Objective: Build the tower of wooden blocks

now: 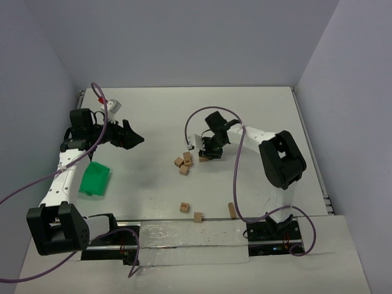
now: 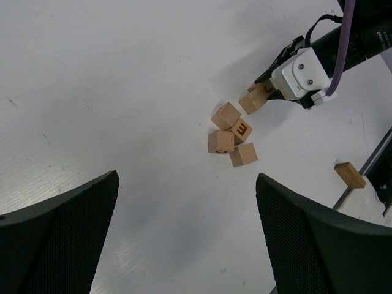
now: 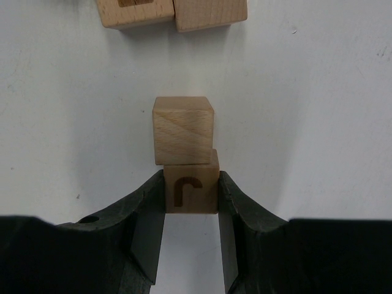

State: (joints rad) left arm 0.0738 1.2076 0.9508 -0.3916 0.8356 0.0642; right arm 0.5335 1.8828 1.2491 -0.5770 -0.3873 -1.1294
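The right claw (image 3: 191,184) is clenched on a marked wood block (image 3: 190,195), one finger on each side face, with the dark mark facing the wrist camera. The coming move turns on what lies straight ahead of that block. A plain cube (image 3: 182,130) touches its far face, set slightly off to one side, so the two make a short line running along the claw's reach. Whether the marked block rests on the surface (image 3: 318,122) or is lifted just off it I cannot tell. Farther along the same line sits a close-packed cluster of cubes (image 2: 233,136), near the held block but apart from it, and probably where the stack is to rise. The right arm is plainly the nearer one. The left claw (image 1: 131,135) hangs released, jaws wide, well apart from the marked block on the cluster's far side. Two loose cubes (image 1: 198,217) and a longer block lie well apart from the marked block, toward the arm bases. The green tray (image 1: 95,179) sits farther from it than the left claw does, and no cube shows in it.
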